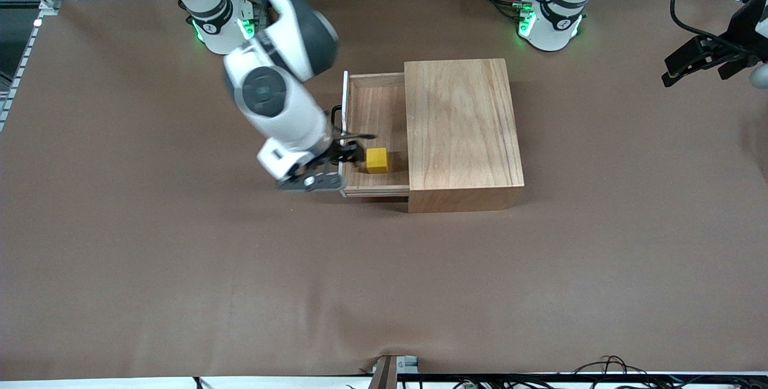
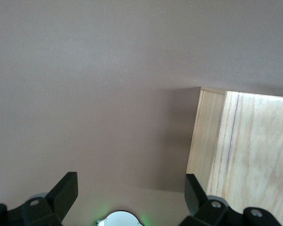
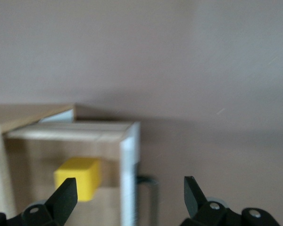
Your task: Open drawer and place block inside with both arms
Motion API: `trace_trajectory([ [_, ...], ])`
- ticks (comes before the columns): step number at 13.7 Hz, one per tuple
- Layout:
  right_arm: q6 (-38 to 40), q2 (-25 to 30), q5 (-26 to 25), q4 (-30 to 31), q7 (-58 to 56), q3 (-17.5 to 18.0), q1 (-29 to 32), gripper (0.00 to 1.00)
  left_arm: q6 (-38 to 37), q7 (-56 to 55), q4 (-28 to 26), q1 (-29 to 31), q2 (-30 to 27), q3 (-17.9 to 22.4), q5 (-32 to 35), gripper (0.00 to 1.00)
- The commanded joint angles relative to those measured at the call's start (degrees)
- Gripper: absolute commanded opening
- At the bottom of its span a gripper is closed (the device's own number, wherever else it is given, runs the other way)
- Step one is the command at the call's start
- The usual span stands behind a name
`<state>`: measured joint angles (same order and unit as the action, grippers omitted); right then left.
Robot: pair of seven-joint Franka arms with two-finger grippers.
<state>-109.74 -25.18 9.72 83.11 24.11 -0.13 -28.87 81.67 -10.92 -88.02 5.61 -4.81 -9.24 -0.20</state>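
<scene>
The wooden box (image 1: 462, 131) stands mid-table with its drawer (image 1: 375, 113) pulled out toward the right arm's end. The yellow block (image 1: 377, 159) lies inside the drawer, near the corner closest to the front camera. My right gripper (image 1: 359, 146) is open and empty, over the drawer's white-edged front panel (image 3: 129, 174) beside the block (image 3: 78, 178). The black handle (image 3: 150, 188) shows between its fingertips. My left gripper (image 1: 696, 71) is open and empty, up in the air over the left arm's end of the table. Its wrist view shows the gripper (image 2: 130, 188) and the box (image 2: 250, 150).
Brown cloth covers the table (image 1: 180, 269). The arms' green-lit bases (image 1: 549, 23) stand along the edge farthest from the front camera. Cables lie along the edge nearest to that camera (image 1: 600, 371).
</scene>
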Motion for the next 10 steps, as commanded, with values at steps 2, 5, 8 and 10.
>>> trace_trajectory([
  [2, 5.1, 6.2, -0.5, 1.9, -10.1, 1.1, 10.0, 1.0, 0.8, 0.8, -1.4, 0.7, -1.6, -0.3, -0.3, 1.0],
  [5, 8.0, 11.5, -0.5, 4.9, -15.2, 1.1, 17.3, 1.0, 0.8, 0.9, -1.4, 0.9, -1.8, -0.3, -0.2, 1.0],
  [8, 9.0, 15.5, -2.1, 6.8, -22.2, 1.1, 23.1, 1.0, 0.8, 0.9, -1.4, 0.8, -1.5, -0.3, -0.2, 1.0],
  [10, 12.4, 18.5, -4.9, 6.8, -23.1, 1.0, 23.9, 1.0, 0.8, 1.0, -1.5, 0.8, -1.4, -0.3, -0.2, 1.0],
])
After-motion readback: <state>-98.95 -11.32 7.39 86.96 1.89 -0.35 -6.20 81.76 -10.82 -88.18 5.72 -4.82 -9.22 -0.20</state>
